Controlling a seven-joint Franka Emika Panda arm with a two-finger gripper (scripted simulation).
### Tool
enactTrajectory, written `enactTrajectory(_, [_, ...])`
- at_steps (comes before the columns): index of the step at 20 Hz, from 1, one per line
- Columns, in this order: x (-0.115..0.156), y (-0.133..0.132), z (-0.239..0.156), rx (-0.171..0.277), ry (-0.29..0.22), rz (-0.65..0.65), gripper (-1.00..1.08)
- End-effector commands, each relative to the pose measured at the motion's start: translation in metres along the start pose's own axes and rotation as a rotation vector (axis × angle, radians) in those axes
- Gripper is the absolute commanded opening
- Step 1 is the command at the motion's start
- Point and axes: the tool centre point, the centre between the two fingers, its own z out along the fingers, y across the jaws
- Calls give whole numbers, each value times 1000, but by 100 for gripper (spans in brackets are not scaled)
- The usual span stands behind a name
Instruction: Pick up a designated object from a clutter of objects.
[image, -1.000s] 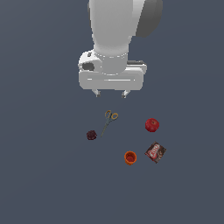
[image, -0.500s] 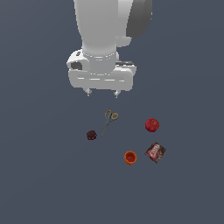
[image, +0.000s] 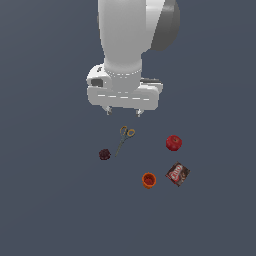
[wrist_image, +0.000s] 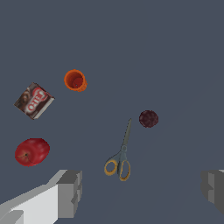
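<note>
The designated object, a glossy red apple, lies on the dark floor at the exterior view's right. My gripper hangs open high above the clutter with nothing between its fingers, roughly over the yellow-handled scissors and apart from the apple. The dark maroon bumpy ball lies to the exterior view's left of the scissors. Nearer the camera sit the orange cup and the brown-red snack packet.
The items lie loosely spread on a flat dark grey-blue floor, each separated from the others by gaps. The white arm body fills the upper middle of the exterior view.
The arm has shifted toward the exterior view's right and a little downward over the past second. The fingers stay open. None of the objects has moved.
</note>
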Motion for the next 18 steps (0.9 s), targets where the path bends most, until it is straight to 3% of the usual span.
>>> enactTrajectory(1, [1, -10, 8, -2, 1, 17, 100])
enactTrajectory(18, [-7, -121, 97, -5, 15, 202, 100])
